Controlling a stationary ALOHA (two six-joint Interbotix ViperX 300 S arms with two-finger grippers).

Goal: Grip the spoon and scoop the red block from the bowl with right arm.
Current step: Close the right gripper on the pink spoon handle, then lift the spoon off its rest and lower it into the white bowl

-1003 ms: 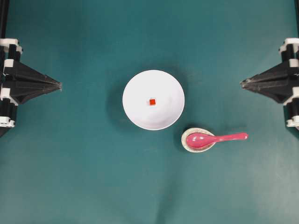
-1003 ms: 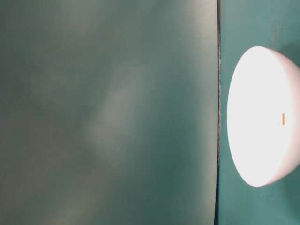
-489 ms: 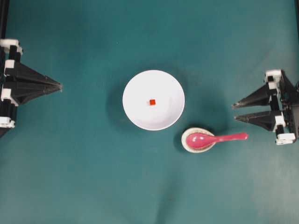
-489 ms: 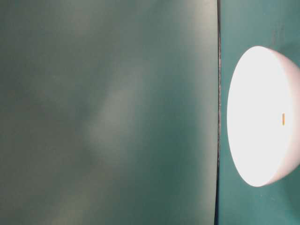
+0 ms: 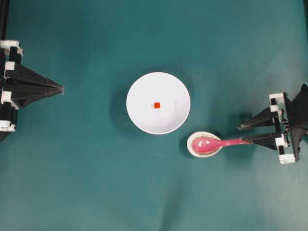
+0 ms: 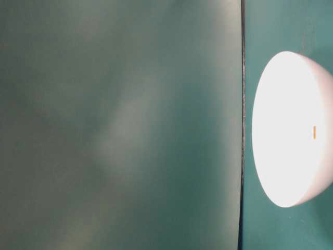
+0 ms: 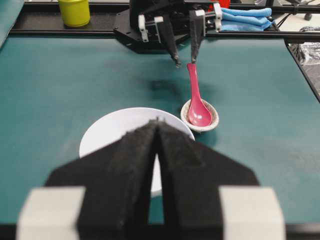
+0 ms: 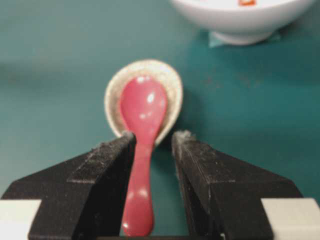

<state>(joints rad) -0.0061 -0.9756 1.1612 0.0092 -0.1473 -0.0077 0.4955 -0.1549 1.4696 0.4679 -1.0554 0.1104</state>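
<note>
On the green table [image 5: 96,183], the right claw [image 8: 154,142] stands spread astride the pink spoon [image 8: 141,130] handle; its scoop rests in a speckled dish [image 5: 194,149] beside the white bowl [image 5: 144,115] holding the red block [image 5: 157,105]. Left claw [image 7: 159,125] is pressed together.

Teal tabletop [image 5: 154,192], black rail [image 7: 60,22] at edge.

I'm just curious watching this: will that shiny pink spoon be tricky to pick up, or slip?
Probably slippery: the spoon looks glossy, with bright highlights. It seems stiff, so it should lift whole. Its scoop rests in the small speckled dish, handle jutting out, so it may pivot between the right gripper's open jaws.
</note>
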